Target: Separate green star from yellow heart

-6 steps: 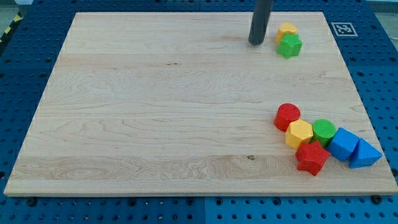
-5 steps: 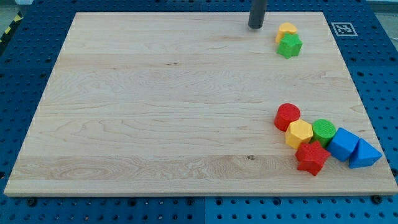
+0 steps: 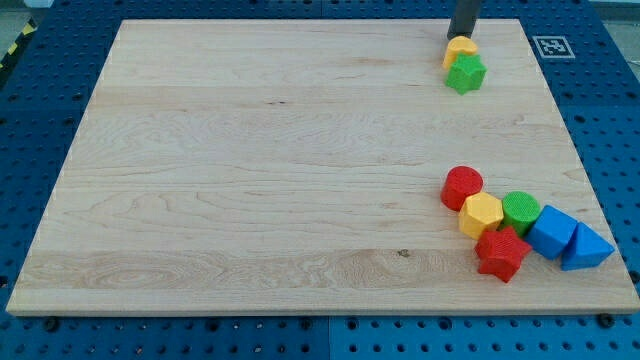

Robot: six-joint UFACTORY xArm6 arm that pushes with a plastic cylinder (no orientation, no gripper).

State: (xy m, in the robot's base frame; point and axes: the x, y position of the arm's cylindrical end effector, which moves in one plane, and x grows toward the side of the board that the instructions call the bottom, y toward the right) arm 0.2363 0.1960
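The green star (image 3: 465, 74) sits near the board's top right, touching the yellow heart (image 3: 460, 48) that lies just above it in the view. My tip (image 3: 459, 36) is at the top edge of the view, right above the yellow heart, at or very near its upper edge. The rod runs out of the view's top.
A cluster lies at the lower right: a red cylinder (image 3: 462, 187), a yellow hexagon (image 3: 481, 215), a green cylinder (image 3: 520, 211), a red star (image 3: 500, 253), a blue cube (image 3: 552, 231) and a blue triangle (image 3: 586, 248). A marker tag (image 3: 551, 46) sits at the board's top right corner.
My tip has moved up and to the right, from left of the yellow heart to just above it. The blocks have not visibly moved.
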